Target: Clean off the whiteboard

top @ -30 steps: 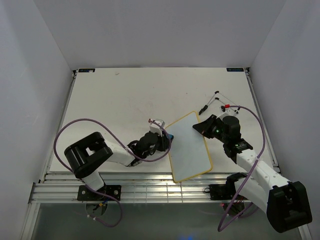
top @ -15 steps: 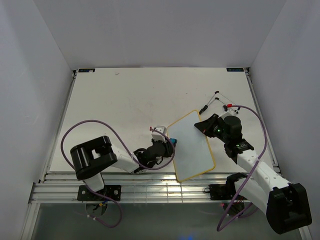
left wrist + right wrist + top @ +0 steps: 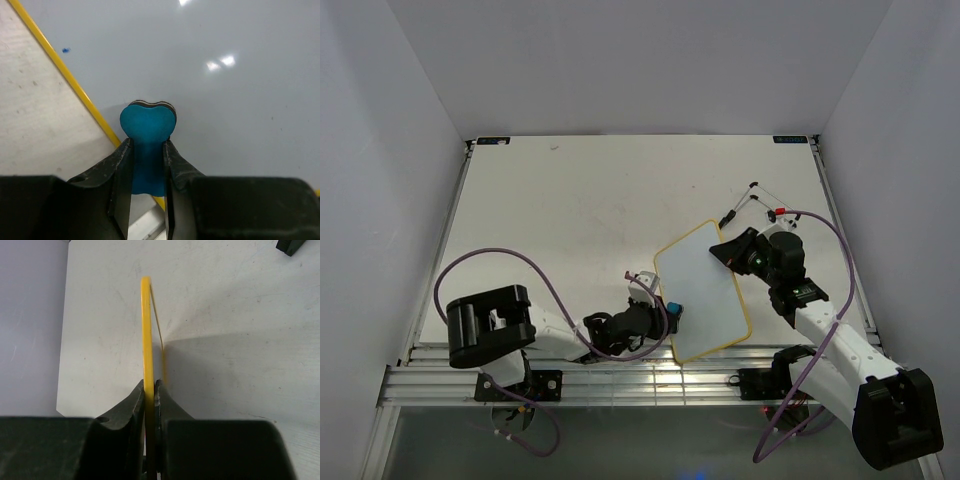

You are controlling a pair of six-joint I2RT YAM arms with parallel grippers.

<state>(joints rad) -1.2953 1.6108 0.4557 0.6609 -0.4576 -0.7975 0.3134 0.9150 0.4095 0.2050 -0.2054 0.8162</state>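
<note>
The whiteboard (image 3: 700, 290), white with a thin yellow frame, lies tilted right of the table's middle near the front edge. Its face looks clean in the top view. My right gripper (image 3: 728, 250) is shut on its far right edge; the right wrist view shows the yellow frame (image 3: 146, 330) edge-on between the jaws. My left gripper (image 3: 665, 308) is shut on the teal bone-shaped eraser (image 3: 147, 125) and holds its head against the board's face (image 3: 225, 100) just inside the left frame. A small blue mark (image 3: 65, 50) sits on the board beside the frame.
A folding stand of thin rods with black joints lies on the table behind the right gripper. The table's front rail (image 3: 620, 375) runs just below the board. White walls enclose the table.
My left gripper has slid the eraser toward the near edge along the board's left side. The board has swung slightly, its near end now further right. The right gripper has stayed put.
</note>
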